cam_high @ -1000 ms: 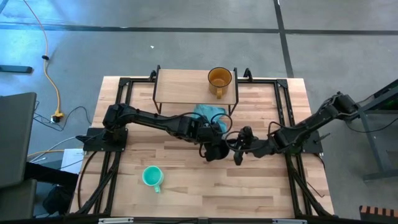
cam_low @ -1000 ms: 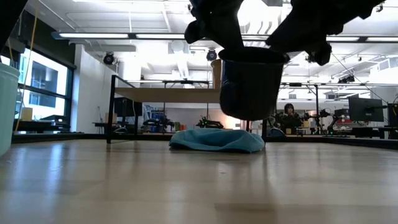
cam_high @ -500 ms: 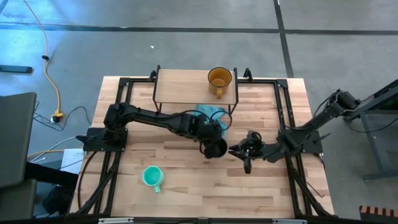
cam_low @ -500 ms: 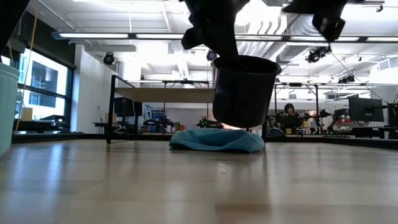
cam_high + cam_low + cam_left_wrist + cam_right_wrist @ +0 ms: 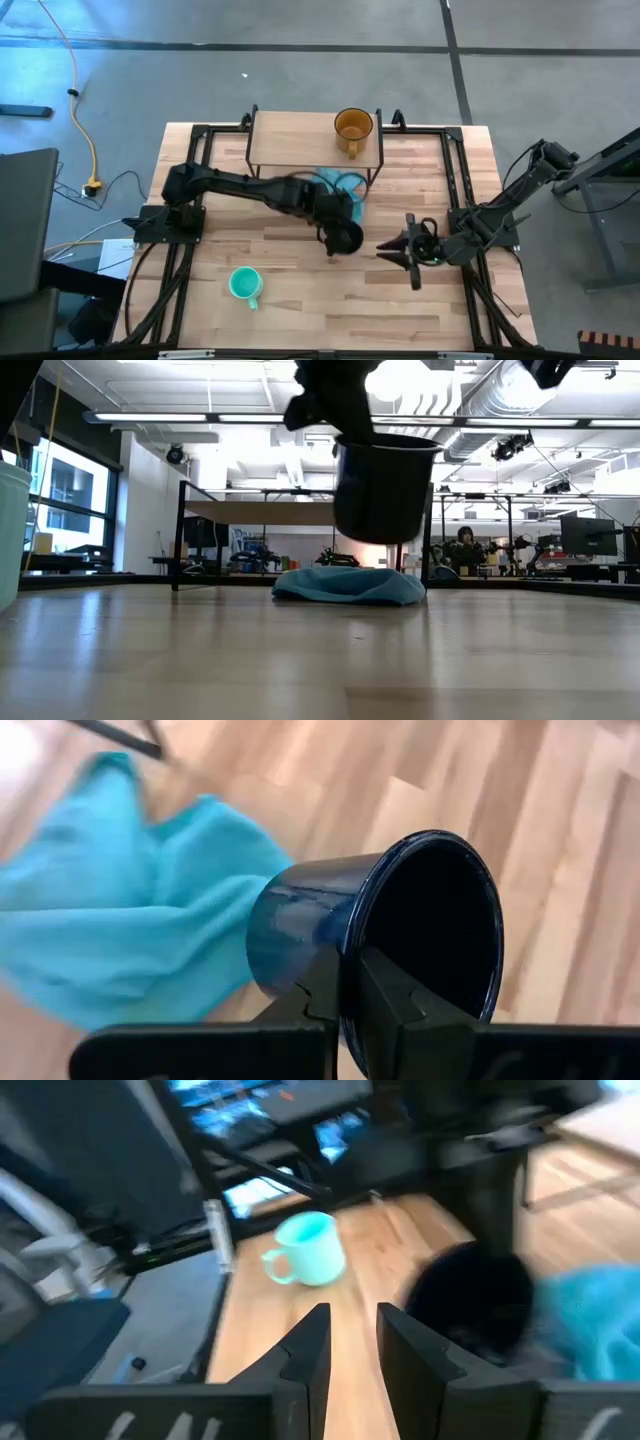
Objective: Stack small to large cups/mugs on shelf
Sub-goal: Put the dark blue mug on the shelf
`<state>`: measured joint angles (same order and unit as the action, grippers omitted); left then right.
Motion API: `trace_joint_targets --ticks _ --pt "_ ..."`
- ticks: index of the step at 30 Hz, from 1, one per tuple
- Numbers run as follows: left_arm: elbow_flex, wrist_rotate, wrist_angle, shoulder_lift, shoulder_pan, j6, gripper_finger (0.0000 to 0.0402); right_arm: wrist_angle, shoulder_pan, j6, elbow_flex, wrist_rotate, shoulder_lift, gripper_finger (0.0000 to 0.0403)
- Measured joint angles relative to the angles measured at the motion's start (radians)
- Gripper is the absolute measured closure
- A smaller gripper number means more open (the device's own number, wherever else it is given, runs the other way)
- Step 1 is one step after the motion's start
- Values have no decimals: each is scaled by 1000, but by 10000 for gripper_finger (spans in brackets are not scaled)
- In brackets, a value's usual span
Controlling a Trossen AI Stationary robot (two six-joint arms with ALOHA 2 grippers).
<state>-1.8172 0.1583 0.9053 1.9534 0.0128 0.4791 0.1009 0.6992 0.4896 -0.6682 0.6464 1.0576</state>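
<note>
Care suits the left gripper (image 5: 345,1005), clamped on the dark navy mug's (image 5: 345,236) rim: carry it level to the raised light-wood shelf (image 5: 295,140), beside the amber translucent mug (image 5: 352,127), clear of the empty, parted right gripper (image 5: 405,252)

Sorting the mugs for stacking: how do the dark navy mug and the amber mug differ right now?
The dark navy mug hangs above the table, its rim pinched by the left gripper; the amber mug stands free on the shelf. The navy one is opaque dark, the amber one yellow. Both stand mouth up.
</note>
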Motion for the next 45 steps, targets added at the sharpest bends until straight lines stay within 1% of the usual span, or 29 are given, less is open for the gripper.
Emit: trace_joint_targets --ticks 5,8,14,20,23,30,36,45 --pt "-1 11 -9 -80 49 26 398 102 53 -173 0 -3 0 327" --pt "-1 7 -5 -125 80 48 398 138 73 -235 0 -3 0 327" --pt "-2 7 21 -197 129 79 398 152 83 -236 1 -3 0 327" --pt "-2 6 113 -240 168 95 398 165 89 -237 1 -18 -1 327" --pt "-2 7 146 -262 189 94 398 182 107 -266 1 -19 -4 327" --pt "-2 10 144 -307 263 76 398 256 152 -395 2 -19 -34 327" --pt "-2 -1 134 -337 337 31 398 257 175 -411 2 -18 -80 329" --pt "-2 -79 113 -347 471 -12 398 256 179 -412 2 -18 -112 329"
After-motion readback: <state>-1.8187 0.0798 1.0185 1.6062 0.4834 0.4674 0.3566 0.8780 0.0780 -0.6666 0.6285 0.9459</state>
